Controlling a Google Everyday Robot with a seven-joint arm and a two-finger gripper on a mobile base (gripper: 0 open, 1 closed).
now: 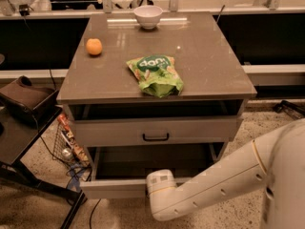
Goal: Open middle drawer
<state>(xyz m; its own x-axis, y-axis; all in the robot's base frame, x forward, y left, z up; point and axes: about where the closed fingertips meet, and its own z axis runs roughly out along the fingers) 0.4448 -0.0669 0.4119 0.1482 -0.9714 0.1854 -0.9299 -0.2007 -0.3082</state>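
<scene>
The middle drawer (114, 188) is pulled out from the cabinet, with its plain grey inside (152, 161) showing. Its handle is hidden behind my arm. My gripper (159, 181) is at the centre of this drawer's front, at the end of the white arm (214, 185) that reaches in from the lower right. Above it, a drawer with a small black bar handle (156, 137) stands slightly out, with a dark gap over it.
On the cabinet top (209, 66) lie a green chip bag (155, 74), an orange (94, 46) and a white bowl (147, 16). A dark stand with a bag (26, 99) is at the left. Cables and clutter (69, 147) lie by the cabinet's left side.
</scene>
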